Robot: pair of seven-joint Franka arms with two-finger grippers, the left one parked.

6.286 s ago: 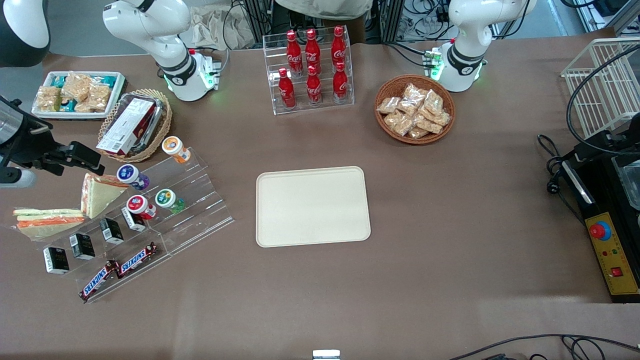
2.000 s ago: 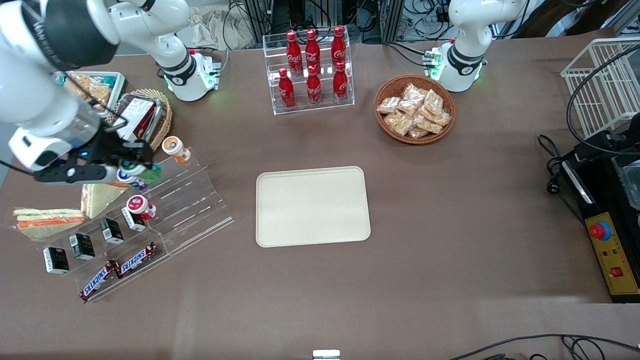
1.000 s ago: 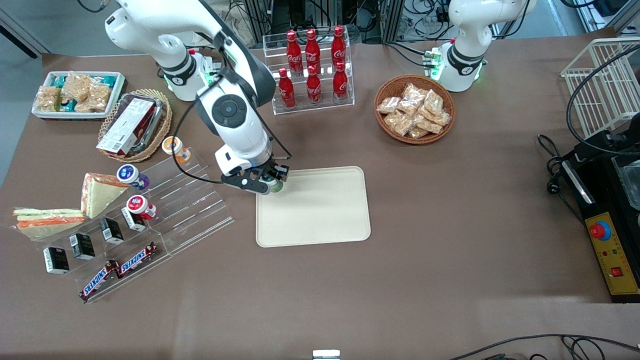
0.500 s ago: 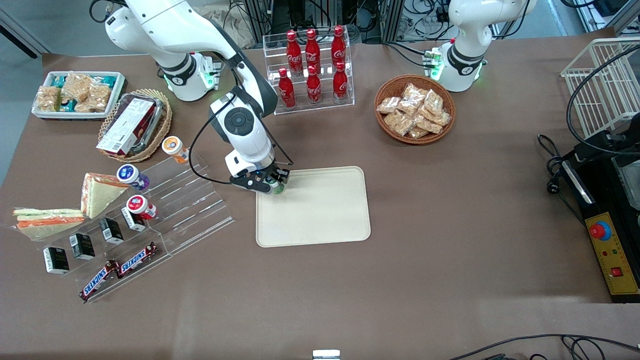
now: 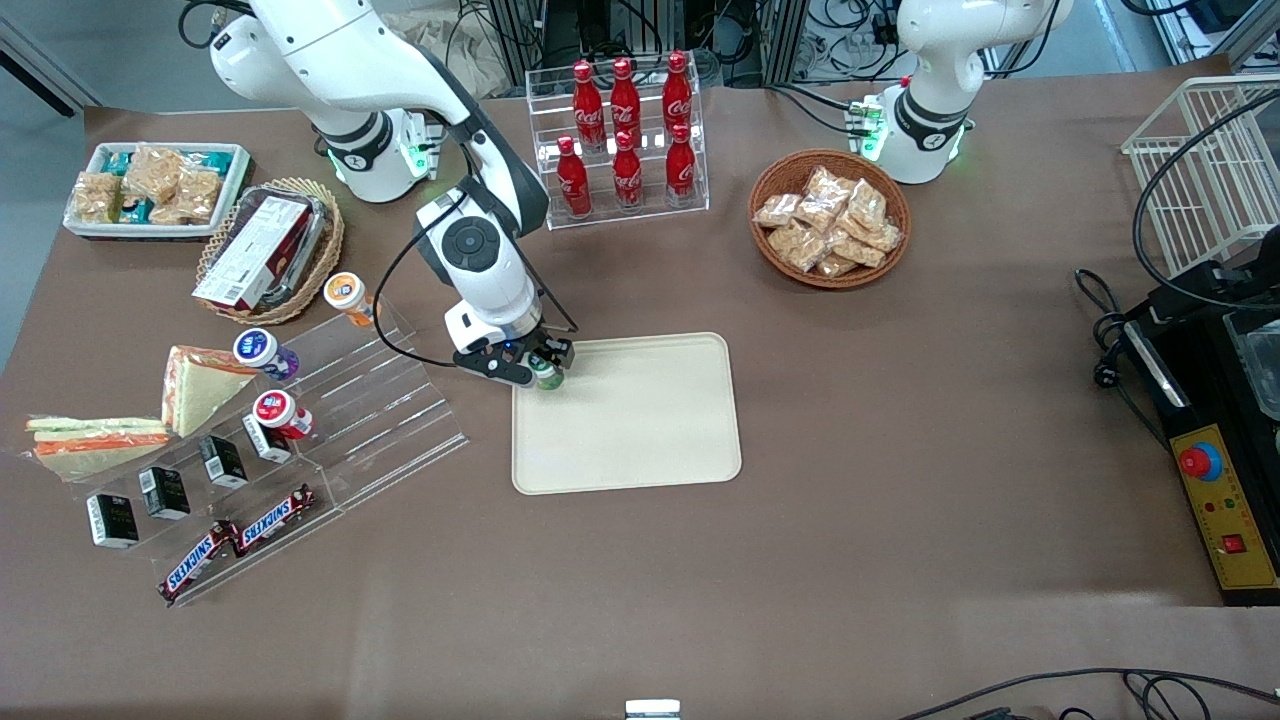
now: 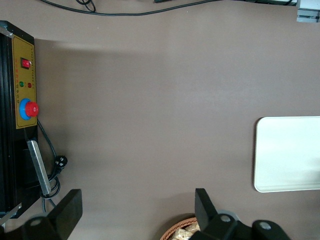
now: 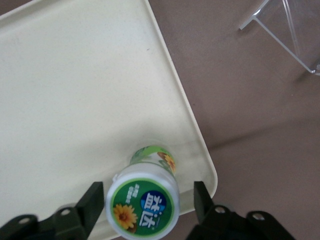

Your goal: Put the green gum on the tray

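Observation:
The green gum (image 5: 547, 377) stands upright on the cream tray (image 5: 640, 420), in the tray's corner that is toward the working arm's end and farthest from the front camera. In the right wrist view its white lid with the green flower label (image 7: 144, 204) shows from above, just inside the tray's rim (image 7: 192, 130). My right gripper (image 5: 545, 367) is straight over the bottle. In the right wrist view the gripper (image 7: 146, 202) is open, with a black finger on each side of the lid and a small gap at each. The tray also shows in the left wrist view (image 6: 290, 152).
A clear stepped stand (image 5: 370, 400) beside the tray holds orange (image 5: 346, 296), purple (image 5: 262, 351) and red (image 5: 280, 412) gum bottles, small black boxes and Snickers bars. Its edge shows in the right wrist view (image 7: 280, 35). A cola rack (image 5: 625, 140) and a snack basket (image 5: 830, 220) stand farther back.
The arm carried the green gum from the clear stand to the tray's corner. Since half a second ago the gripper has shifted slightly and the bottle now stands on the tray between parted fingers.

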